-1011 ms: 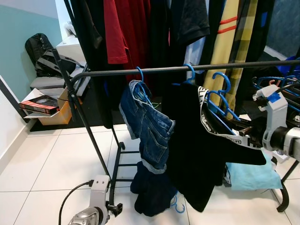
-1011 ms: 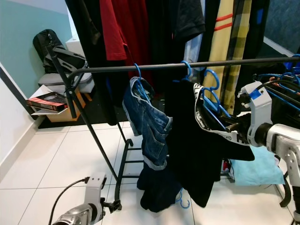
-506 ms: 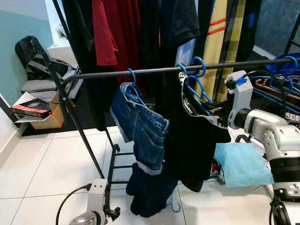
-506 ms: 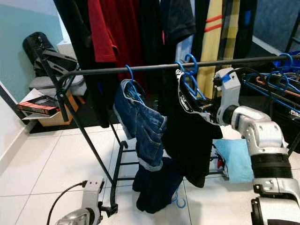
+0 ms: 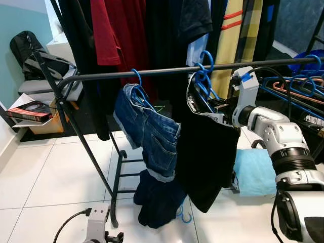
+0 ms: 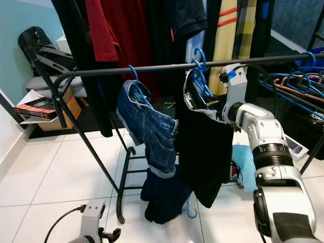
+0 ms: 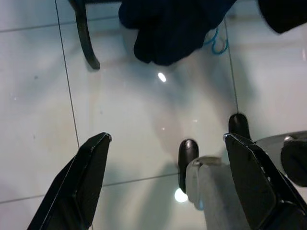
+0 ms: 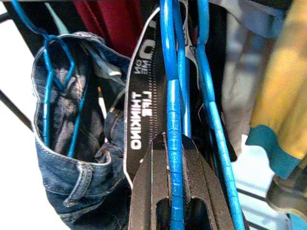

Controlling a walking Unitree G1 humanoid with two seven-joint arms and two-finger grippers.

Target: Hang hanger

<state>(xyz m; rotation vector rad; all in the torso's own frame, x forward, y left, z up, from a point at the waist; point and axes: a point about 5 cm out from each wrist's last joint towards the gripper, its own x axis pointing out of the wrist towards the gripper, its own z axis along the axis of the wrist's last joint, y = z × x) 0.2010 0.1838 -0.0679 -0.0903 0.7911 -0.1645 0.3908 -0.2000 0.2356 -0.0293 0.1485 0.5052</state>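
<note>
The blue hanger point(image 5: 202, 83) with the black garment point(image 5: 205, 152) has travelled across toward the rail point(image 5: 167, 72) over the last second. A second ago it hung just below rail height, further to the robot's right, its hook clear of the bar; now the hook point(image 5: 205, 56) has come across to the rail and looks to be at or just over it, beside another blue hanger's hook already there. The camera has shifted too, so part of that change is the robot closing in. By my reading the hang is nearly made — whether the hook is truly seated on the bar I cannot tell.

The right pincer point(image 8: 172, 191) is clamped on one blue arm of the hanger, the bar running up between its two black fingers point(image 8: 146, 191), with the garment's white-lettered waistband point(image 8: 139, 110) just beside it. The right arm point(image 5: 268, 129) reaches up and across toward its left, wrist raised to just below the rail, forearm roughly level.

The denim shorts point(image 5: 149, 134) hang on their own blue hanger further to the left along the rail, apart from the black garment.

The left pincer point(image 7: 163, 182) hangs idle well above the tiled floor point(image 7: 38, 96), fingers spread wide and holding nothing — a dark heap of cloth point(image 7: 168, 28) lies on the tiles ahead of it.
</note>
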